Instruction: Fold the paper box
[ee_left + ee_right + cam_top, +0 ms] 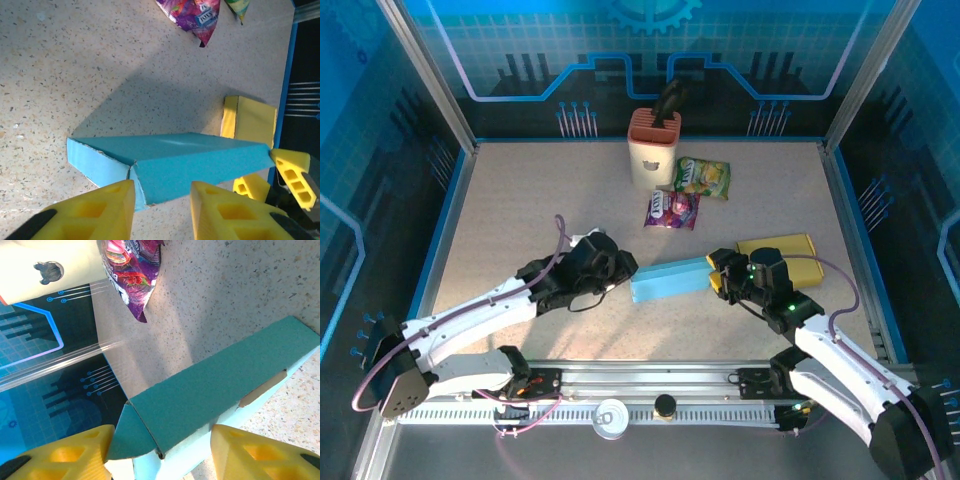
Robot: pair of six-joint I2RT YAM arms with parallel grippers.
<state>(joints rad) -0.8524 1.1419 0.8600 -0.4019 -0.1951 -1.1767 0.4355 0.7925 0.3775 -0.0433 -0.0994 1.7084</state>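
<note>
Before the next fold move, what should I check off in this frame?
1. The left claw straddles one end of the blue box: not yet.
2. The right claw straddles the opposite end: ok.
3. Either claw actually clamped on the cardboard: cannot tell.
4. The end flap at the right claw tucked in: not ok, it angles outward.
5. The purple snack bag clear of the blue box: ok.
6. The yellow box clear of the right claw: cannot tell, it lies very close.
</note>
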